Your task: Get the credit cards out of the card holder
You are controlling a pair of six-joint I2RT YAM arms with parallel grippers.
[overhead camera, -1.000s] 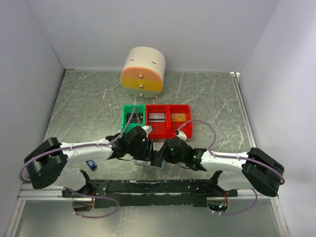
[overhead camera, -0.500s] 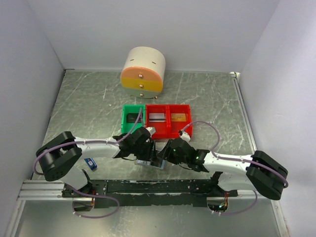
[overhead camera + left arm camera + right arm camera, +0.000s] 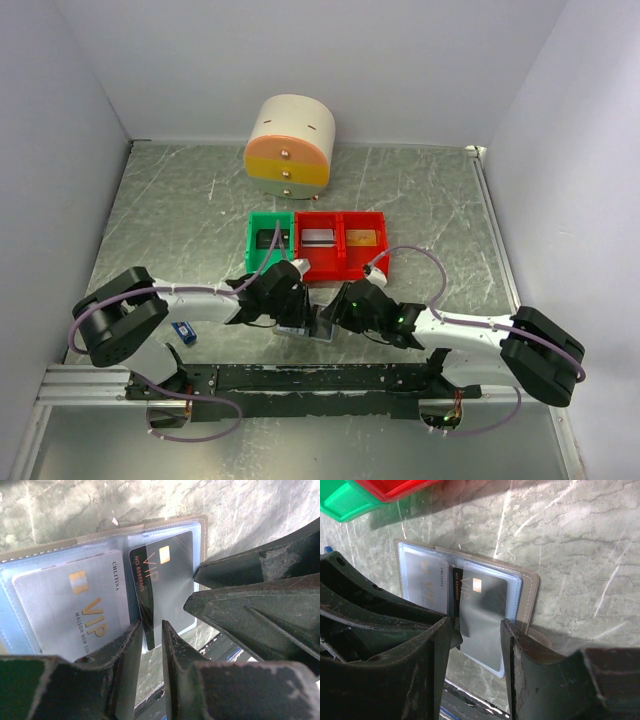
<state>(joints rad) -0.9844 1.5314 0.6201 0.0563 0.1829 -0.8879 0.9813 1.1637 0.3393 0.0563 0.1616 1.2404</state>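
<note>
- Top view: I see the card holder (image 3: 310, 330) open on the surface (image 3: 180, 230), nearly hidden between the left gripper (image 3: 295, 322) and right gripper (image 3: 335, 318).
- Left wrist view: a silver card (image 3: 65, 615) sits pocketed; the left gripper, almost pressed together, is closing over the lower corner of the skewed black card (image 3: 170, 580).
- Right wrist view: here I see the right gripper spread, straddling that card's pocket, green bin (image 3: 340, 502) and red bin (image 3: 395, 487) beyond.

Black card (image 3: 167, 575) with gold lettering, silver card (image 3: 75, 605), grey-brown card holder (image 3: 529, 595), marbled grey-green table (image 3: 250, 505)
</note>
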